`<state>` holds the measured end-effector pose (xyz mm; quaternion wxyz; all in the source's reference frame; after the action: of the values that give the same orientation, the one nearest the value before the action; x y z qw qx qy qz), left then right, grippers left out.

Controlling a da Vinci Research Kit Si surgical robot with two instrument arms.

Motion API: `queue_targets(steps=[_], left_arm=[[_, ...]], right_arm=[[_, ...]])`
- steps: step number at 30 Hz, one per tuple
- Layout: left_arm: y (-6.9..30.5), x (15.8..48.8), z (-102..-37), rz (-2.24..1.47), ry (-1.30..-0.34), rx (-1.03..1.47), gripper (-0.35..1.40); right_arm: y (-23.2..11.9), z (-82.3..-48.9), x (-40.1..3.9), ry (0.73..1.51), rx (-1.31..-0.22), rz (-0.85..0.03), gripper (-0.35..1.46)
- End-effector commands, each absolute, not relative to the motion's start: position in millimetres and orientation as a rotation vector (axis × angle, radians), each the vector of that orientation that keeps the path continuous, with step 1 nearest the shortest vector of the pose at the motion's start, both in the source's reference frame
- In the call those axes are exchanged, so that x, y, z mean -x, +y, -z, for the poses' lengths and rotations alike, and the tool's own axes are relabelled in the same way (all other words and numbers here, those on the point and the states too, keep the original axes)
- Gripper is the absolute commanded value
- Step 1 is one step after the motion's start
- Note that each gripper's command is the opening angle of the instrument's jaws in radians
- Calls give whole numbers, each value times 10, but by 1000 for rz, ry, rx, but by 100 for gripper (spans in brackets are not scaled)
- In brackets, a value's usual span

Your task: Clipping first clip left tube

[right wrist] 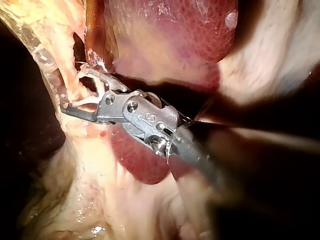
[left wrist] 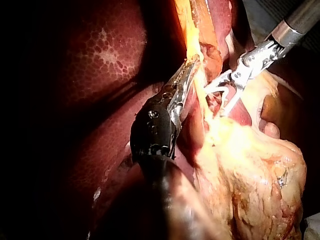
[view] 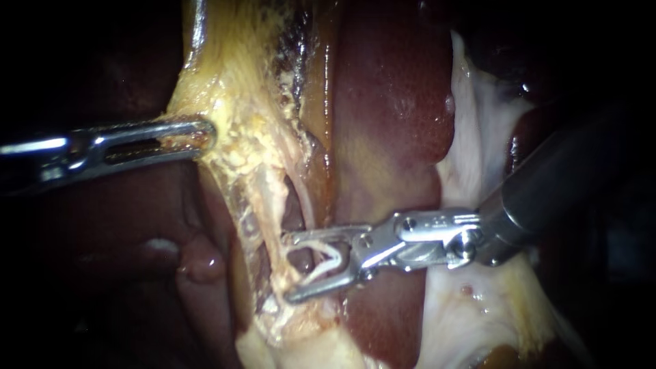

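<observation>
Endoscope view, left instrument (view: pixel 205 134) jaws clamping yellow tissue (view: pixel 240 133), right instrument (view: pixel 287 268) jaws wide around tube (view: pixel 275 205)

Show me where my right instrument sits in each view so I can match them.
Endoscope view: right instrument enters from the right, tip low-centre at the yellow tissue.
Left wrist view: right instrument is the second one, beyond the left instrument, tip at the yellow tissue.
Right wrist view: right instrument is the view's own, tip at the yellow tissue.
Shared landmark: the yellow tissue.
</observation>
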<state>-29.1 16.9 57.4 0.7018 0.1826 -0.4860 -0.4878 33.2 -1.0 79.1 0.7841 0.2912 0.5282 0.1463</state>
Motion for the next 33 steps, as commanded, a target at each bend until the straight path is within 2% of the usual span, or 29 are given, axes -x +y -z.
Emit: queue_targets(steps=[1, 7, 11, 19, 24, 33], left_arm=[[169, 291, -573, 1085, -1082, -406, -35], [168, 292, -572, 1086, -1082, -406, -35], [168, 292, -572, 1086, -1082, -406, -35], [167, 292, -571, 1086, -1082, -406, -35], [167, 293, -571, 1086, -1081, -405, -35], [167, 295, -571, 1087, -1081, -405, -35]], right_arm=[[-9, -791, -332, 1139, -628, -317, 56], [-7, -798, -336, 1131, -621, -320, 56], [-13, -800, -345, 1143, -666, -291, 56], [-45, -793, -355, 1235, -900, -237, 54], [-59, -785, -366, 1274, -996, -184, 50], [-58, -787, -390, 1293, -987, -176, 48]])
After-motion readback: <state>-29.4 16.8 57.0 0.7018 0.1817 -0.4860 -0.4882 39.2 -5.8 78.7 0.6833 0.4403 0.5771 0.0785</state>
